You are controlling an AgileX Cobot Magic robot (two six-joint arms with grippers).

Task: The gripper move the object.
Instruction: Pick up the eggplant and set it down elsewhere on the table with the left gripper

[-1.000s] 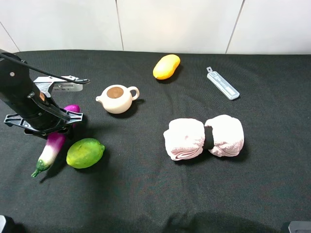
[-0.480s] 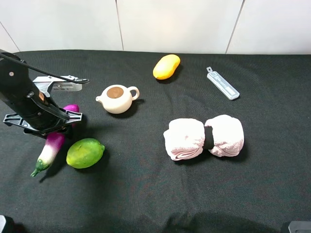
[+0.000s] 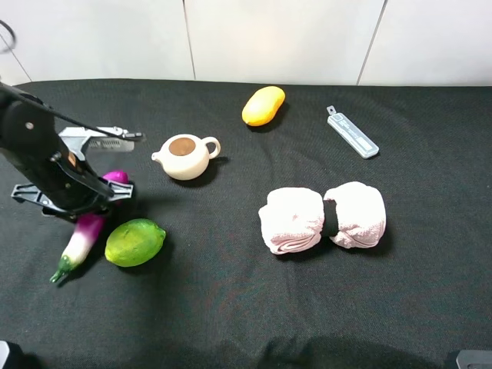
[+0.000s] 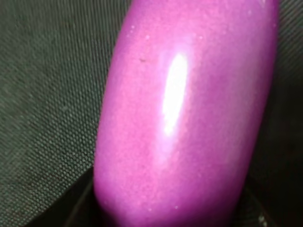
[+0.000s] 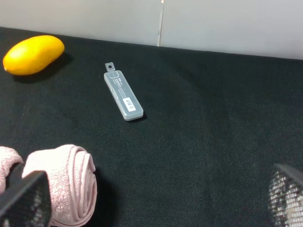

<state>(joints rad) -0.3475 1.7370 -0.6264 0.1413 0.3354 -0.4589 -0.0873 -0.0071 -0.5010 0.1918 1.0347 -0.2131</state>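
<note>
On the black cloth table (image 3: 307,323), my left gripper (image 3: 98,198) is pressed together on the purple end of the glossy purple-and-white eggplant (image 3: 81,238), just beside the round green fruit (image 3: 135,242). I fear such smooth skin may slip out, or the free end may knock the fruit.

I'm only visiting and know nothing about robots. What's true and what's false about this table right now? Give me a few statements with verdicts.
1. The left tool is closed on the purple end of the eggplant. True.
2. The lime lies next to the mango. False: it lies beside the eggplant, and the mango is far off by the back wall.
3. The teapot is tipped on its side. False: it stands upright.
4. The two pink towel rolls sit side by side. True.
5. The right tool holds the grey plastic case. False: it is open and empty, and the case lies on the cloth.
</note>
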